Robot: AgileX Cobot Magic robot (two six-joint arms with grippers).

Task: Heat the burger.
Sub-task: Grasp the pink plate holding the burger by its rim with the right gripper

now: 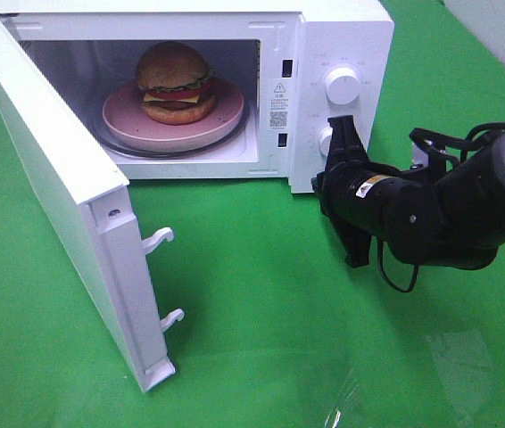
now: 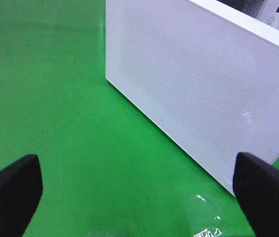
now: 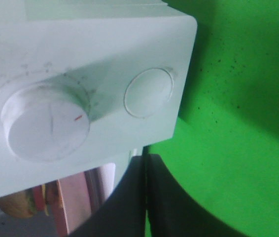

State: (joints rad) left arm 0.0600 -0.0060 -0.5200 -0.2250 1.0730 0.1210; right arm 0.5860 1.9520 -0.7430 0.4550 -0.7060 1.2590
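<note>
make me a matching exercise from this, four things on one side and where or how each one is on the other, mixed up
Things
1. burger
2. microwave door
3. left gripper
4. right gripper

States
a. swung wide open
b. fingers shut, beside the control panel
c. on the pink plate inside the microwave
d. fingers wide apart, over the green surface

Pairs: 1-c, 2-a, 3-d, 4-b
</note>
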